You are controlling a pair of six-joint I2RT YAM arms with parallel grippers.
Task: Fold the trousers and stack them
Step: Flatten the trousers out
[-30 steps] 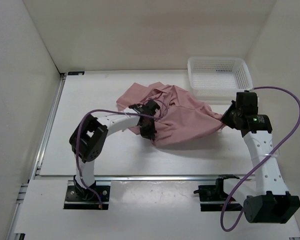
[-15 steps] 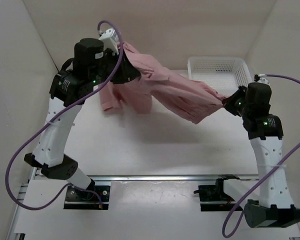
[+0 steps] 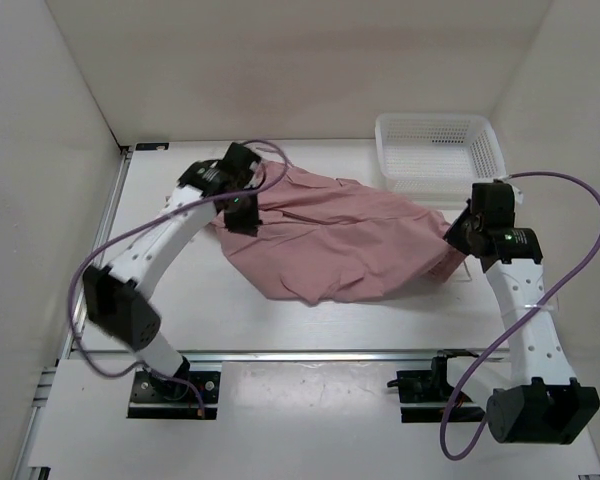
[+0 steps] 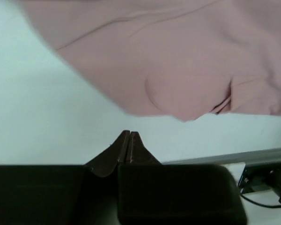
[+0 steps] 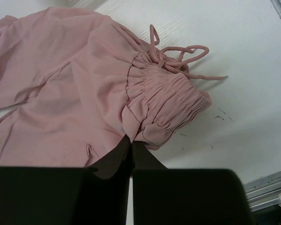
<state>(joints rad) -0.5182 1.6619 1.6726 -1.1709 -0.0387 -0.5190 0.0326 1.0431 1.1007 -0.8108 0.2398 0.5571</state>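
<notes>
— Pinching with the right hand [image 5: 131, 140], fingers pressed tight on the gathered waistband [image 5: 164, 101] of the trousers [image 3: 340, 235], leaving the drawstring [image 5: 178, 54] trailing loose just beyond.

— And the other side?

— Keeping the left hand [image 4: 129, 137] fully closed as well, but gripping nothing. Hovering above the left end of the cloth.

— Lying where, exactly?

— Sprawling across the middle of the table, leaning toward the far edge, stretching from one hand to the other. Ending, on the waistband side, near the basket [image 3: 437, 150] in the far right corner. Wrinkling and bunching, not lying flat.

— Judging by that, probably working on the spreading-out step, not yet folding or stacking.

— Agreeing. Most likely needing, next, opening the left hand and taking hold of a leg end or cuff, then pulling gently against the right grip to flatten both legs before doubling them over.

— Worth watching for soft fabric slipping from so small a pinch, and for catching only one layer on the left.
</notes>
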